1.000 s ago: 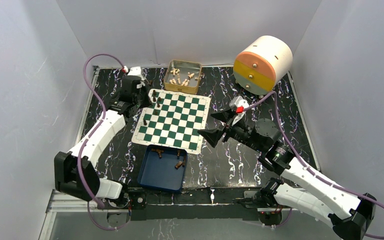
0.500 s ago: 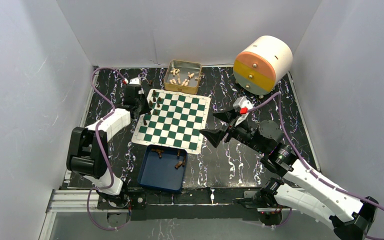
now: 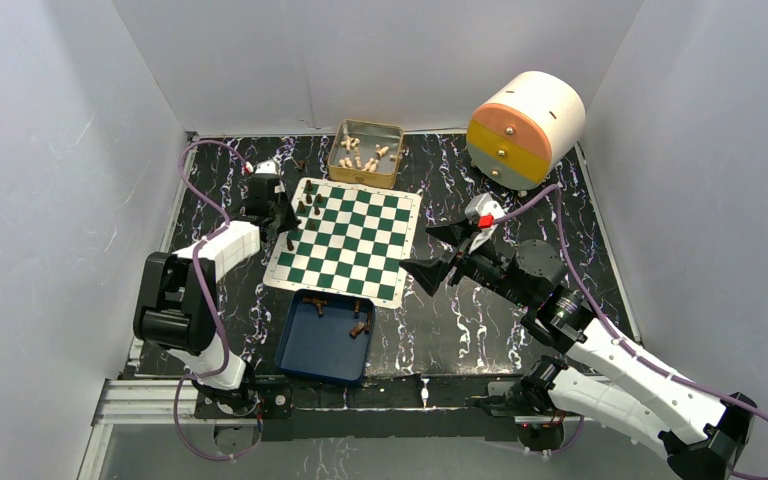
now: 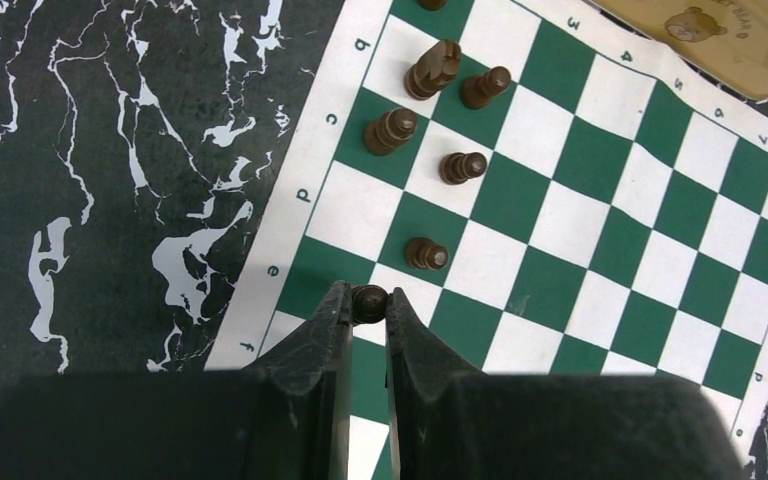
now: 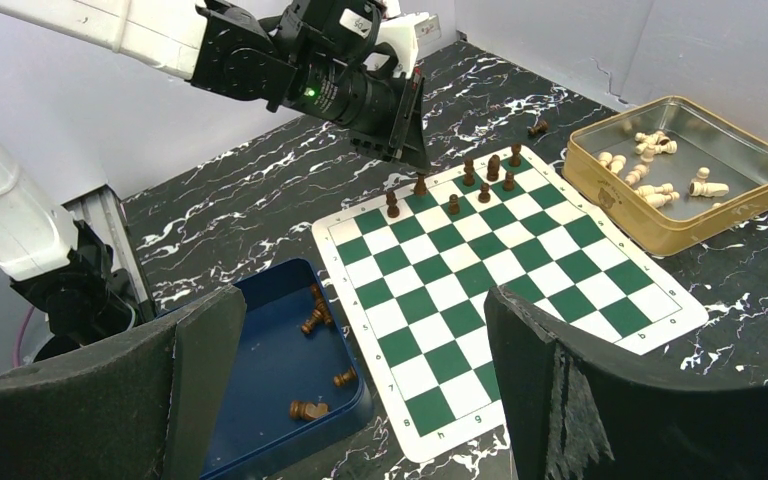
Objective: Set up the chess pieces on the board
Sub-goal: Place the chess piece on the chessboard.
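The board (image 3: 350,240) is a green-and-white checkered mat in the middle of the table. Several dark-brown chess pieces (image 4: 390,130) stand on squares near its far left corner. My left gripper (image 4: 368,303) is shut on the round head of one dark-brown piece (image 4: 368,298) at the board's (image 4: 600,230) left edge. From the right wrist, that left gripper (image 5: 420,172) points down onto the piece (image 5: 420,186). My right gripper (image 3: 428,252) hangs wide open and empty just right of the board (image 5: 520,270).
A blue tray (image 3: 310,355) at the board's near edge holds several lying dark pieces (image 5: 315,315). A gold tin (image 3: 338,160) of cream pieces sits behind the board. A big cylinder with drawers (image 3: 525,125) stands at the back right. One dark piece (image 5: 537,127) lies on the table.
The left arm has folded, its elbow lifting up, and its gripper has moved slightly nearer along the board's left edge, still shut. The right arm has barely moved.
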`<move>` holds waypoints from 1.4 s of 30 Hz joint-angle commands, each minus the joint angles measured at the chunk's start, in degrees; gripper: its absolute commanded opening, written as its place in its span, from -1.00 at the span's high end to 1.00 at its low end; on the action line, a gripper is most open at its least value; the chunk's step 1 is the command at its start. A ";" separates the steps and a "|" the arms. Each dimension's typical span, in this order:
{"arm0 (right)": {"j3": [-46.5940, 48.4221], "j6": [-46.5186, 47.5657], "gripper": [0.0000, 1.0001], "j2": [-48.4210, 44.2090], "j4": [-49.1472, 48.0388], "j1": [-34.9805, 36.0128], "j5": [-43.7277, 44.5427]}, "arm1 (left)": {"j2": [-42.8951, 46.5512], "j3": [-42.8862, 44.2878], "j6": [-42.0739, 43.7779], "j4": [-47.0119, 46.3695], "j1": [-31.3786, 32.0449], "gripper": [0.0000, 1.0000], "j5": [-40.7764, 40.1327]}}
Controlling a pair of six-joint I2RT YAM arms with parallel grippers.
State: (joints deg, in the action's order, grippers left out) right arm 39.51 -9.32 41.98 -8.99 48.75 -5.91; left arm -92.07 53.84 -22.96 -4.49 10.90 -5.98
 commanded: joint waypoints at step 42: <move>2.44 0.92 -0.97 -0.96 -0.21 0.10 0.97 | -5.16 0.03 1.60 -2.29 -1.40 0.44 -0.44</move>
State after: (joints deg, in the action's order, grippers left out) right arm 39.51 -9.67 41.60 -8.88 48.75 -5.93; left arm -96.33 52.93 -21.93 -8.51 9.85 -6.31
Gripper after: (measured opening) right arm 0.985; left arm 0.212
